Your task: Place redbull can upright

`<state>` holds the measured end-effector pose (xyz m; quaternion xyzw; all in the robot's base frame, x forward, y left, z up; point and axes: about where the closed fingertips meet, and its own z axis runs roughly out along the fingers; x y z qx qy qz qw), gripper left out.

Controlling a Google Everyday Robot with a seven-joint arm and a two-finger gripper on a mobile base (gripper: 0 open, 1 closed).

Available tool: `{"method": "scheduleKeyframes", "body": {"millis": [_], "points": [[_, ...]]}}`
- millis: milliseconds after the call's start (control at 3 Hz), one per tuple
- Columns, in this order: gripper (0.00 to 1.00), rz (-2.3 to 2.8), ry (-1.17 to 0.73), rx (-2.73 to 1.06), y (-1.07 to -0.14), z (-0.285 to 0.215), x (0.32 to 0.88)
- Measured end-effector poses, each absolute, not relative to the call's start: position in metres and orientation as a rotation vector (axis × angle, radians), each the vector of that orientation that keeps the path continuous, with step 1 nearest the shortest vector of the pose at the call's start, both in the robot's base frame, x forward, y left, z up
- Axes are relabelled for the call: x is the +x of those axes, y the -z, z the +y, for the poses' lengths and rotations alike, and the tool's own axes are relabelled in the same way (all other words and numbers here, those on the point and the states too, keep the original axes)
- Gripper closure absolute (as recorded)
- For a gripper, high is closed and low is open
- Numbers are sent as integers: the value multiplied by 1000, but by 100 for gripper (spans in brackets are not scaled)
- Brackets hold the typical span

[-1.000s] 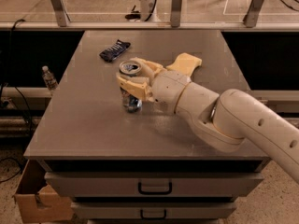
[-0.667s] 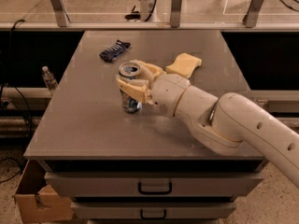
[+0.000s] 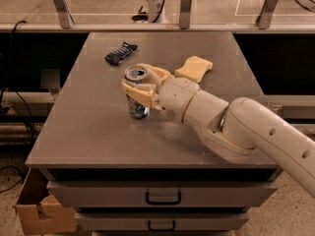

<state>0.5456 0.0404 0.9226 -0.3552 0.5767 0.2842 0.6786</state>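
The redbull can is slim, blue and silver, with a silver rimmed top. It stands upright on the grey table, left of the middle, with its base on or just above the surface. My gripper reaches in from the right and is opening around the can's upper half. One beige finger crosses the front of the can and the other finger lies behind it. The can's middle is hidden by the front finger.
A dark blue crumpled wrapper lies at the back left of the table. A yellow sponge lies behind my wrist. Drawers sit under the table front. A cardboard box stands on the floor at the lower left.
My arm has stayed in place. The can stays upright in the same spot with the fingers around it.
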Motion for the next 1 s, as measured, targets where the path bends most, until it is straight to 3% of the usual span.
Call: {"method": "scheduleKeyframes", "body": {"millis": [667, 1000], "points": [[13, 1292, -642, -803, -924, 44, 544], [0, 1289, -644, -807, -925, 46, 544]]}}
